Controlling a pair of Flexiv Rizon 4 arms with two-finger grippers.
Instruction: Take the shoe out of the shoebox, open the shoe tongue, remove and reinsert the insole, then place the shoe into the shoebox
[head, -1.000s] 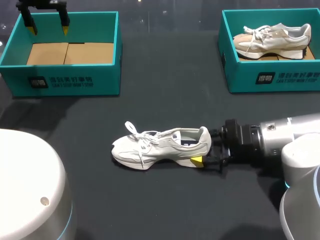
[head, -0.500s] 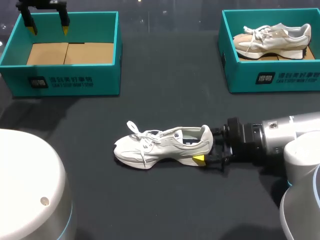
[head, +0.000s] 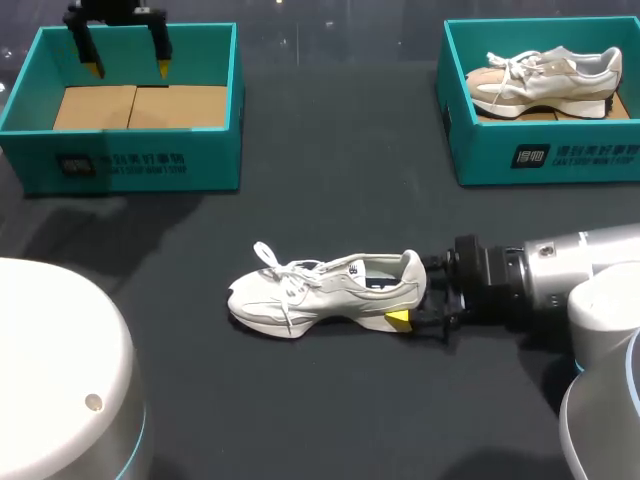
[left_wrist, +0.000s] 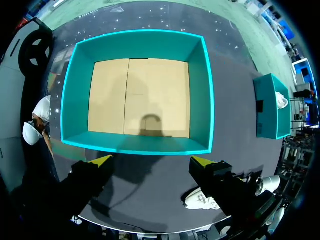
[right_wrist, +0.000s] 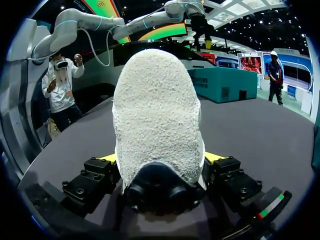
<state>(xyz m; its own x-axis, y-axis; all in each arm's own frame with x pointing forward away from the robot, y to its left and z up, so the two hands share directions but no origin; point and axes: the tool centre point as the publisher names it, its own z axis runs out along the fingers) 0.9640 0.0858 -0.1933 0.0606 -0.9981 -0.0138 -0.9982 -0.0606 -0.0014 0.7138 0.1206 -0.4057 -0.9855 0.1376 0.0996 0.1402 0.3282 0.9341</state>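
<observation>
Black table (head: 330, 200) is carrying the shoe (head: 325, 292) on its sole, mid-table, toe pointing toward the left side. Right gripper (head: 412, 300) is clamping the heel from both sides. Left gripper (head: 128, 55) is hanging spread wide, gripping nothing, above the left shoebox (head: 200, 165).

i've got the white shoe (head: 325, 290) standing on its sole mid-bench (head: 330, 190), toe towards my left, laces loose, heel pinched in my right hand (head: 412, 298). the teal shoebox (head: 140, 160) sits open at the far left, well apart, tan cardboard floor showing.
</observation>
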